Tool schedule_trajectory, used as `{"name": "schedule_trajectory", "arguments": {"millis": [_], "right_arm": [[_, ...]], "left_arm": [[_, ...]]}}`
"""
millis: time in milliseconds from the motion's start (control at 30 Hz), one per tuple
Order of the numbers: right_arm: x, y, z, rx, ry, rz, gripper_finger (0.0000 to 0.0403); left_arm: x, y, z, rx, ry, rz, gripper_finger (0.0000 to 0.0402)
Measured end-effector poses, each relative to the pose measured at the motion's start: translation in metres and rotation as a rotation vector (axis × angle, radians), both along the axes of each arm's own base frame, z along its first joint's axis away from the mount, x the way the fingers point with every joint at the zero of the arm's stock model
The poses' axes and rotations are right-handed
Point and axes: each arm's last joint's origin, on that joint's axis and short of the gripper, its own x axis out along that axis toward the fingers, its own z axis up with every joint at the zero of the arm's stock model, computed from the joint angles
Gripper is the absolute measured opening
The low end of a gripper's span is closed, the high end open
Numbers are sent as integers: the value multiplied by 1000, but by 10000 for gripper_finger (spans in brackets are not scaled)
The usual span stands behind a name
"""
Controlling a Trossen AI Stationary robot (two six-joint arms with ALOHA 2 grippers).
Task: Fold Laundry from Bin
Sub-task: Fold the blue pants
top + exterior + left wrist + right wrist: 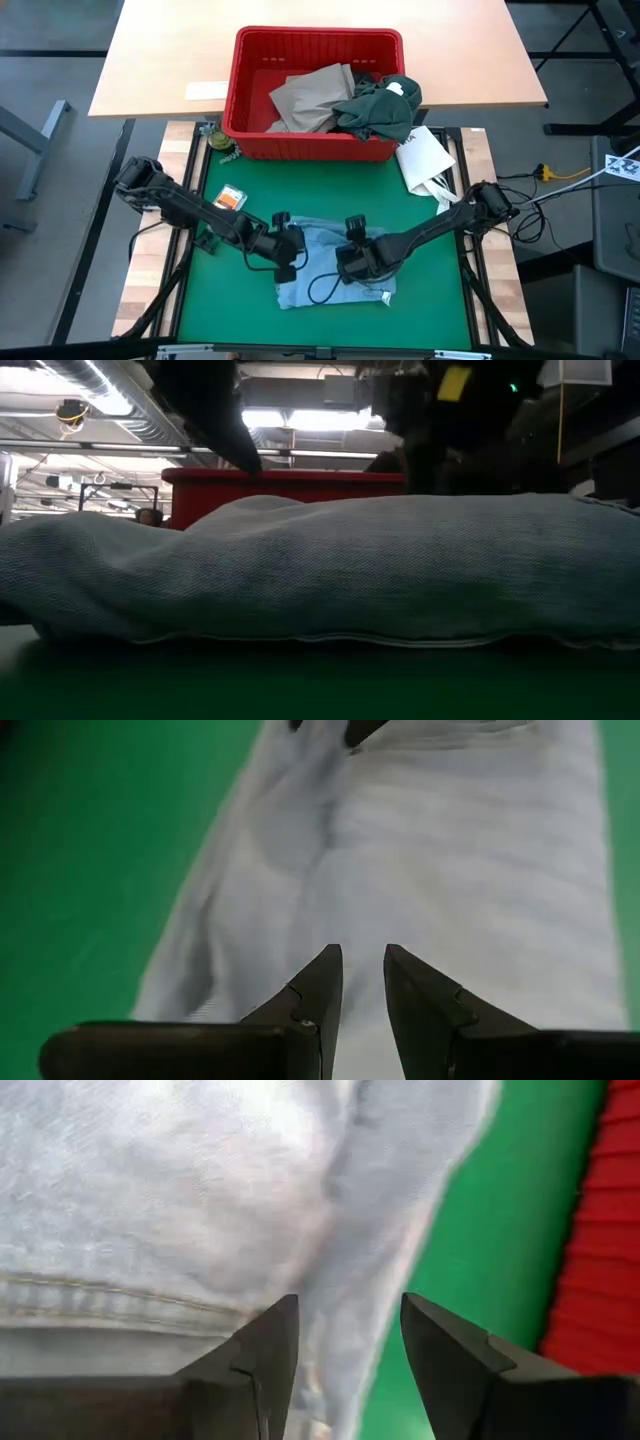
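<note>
- The light blue garment [335, 265] lies flat on the green mat [225, 310], at the near middle of the worktop [150, 270].
- The left gripper [288, 250] is low over the left part of this garment. Its two fingers [320, 990] are a little apart, with only a thin gap, and nothing sits between them.
- The right gripper [352, 262] is low over the right part of the same garment. Its fingers [270, 1345] are wider apart and hold nothing.
- The red bin [250, 110] stands at the far side of the mat.
- Tan trousers [310, 95] and a dark green garment [380, 112] lie inside the bin.
- A white packet [425, 155] lies just right of the bin.
- A small orange thing [232, 198] lies on the mat, just beyond the left arm.
</note>
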Motion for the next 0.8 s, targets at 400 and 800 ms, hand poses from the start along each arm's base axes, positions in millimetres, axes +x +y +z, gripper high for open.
{"name": "schedule_trajectory", "arguments": {"millis": [400, 800], "right_arm": [[-5, -4, 12, -33, 60, -55, 179], [-50, -24, -44, -85, 227, -285, 179]], "left_arm": [[9, 18, -26, 71, 137, 44, 74], [25, 59, -68, 198, 290, 206, 74]]}}
